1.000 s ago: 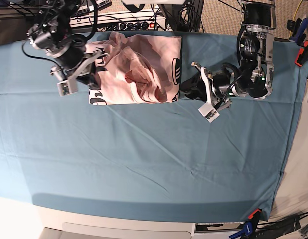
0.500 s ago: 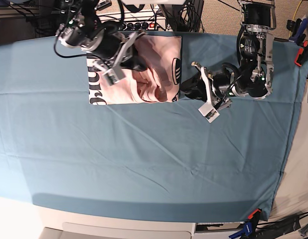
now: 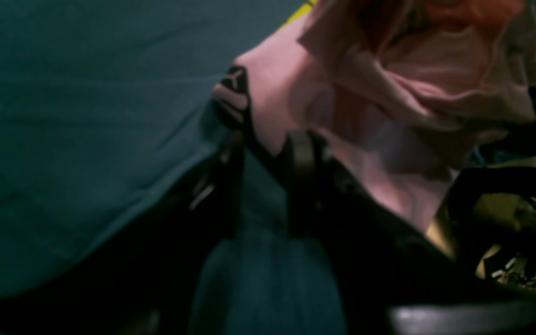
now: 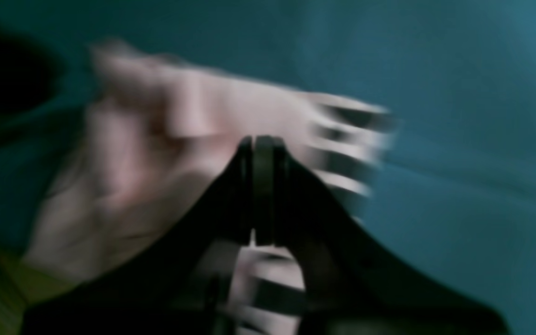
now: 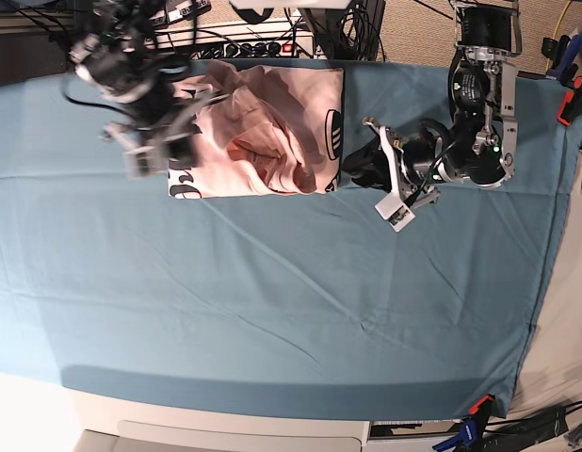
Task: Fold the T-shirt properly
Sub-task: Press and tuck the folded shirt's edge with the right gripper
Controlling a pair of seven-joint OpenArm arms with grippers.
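The pale pink T-shirt (image 5: 272, 132) lies folded into a rough rectangle at the back of the teal table cloth (image 5: 272, 301), with crumpled layers on top and black lettering along its left edge. My right gripper (image 5: 145, 155) hovers blurred over that left edge. In the right wrist view its fingers (image 4: 261, 139) are pressed shut, with the T-shirt (image 4: 165, 153) smeared behind them. My left gripper (image 5: 352, 172) hovers well above the table at the shirt's right edge. In the left wrist view it (image 3: 265, 144) stands open, teal cloth showing between the fingers, and the T-shirt (image 3: 389, 93) lies just past the tips.
A power strip with cables (image 5: 244, 42) runs behind the table's back edge. Hand tools (image 5: 573, 85) lie at the far right. Clamps (image 5: 475, 405) hold the cloth at the front right corner. The cloth's front half stretches flat with light creases.
My right arm swung right over the shirt, then back to its left edge, and is still moving. The upper left layer looks shifted. The left arm has not moved.
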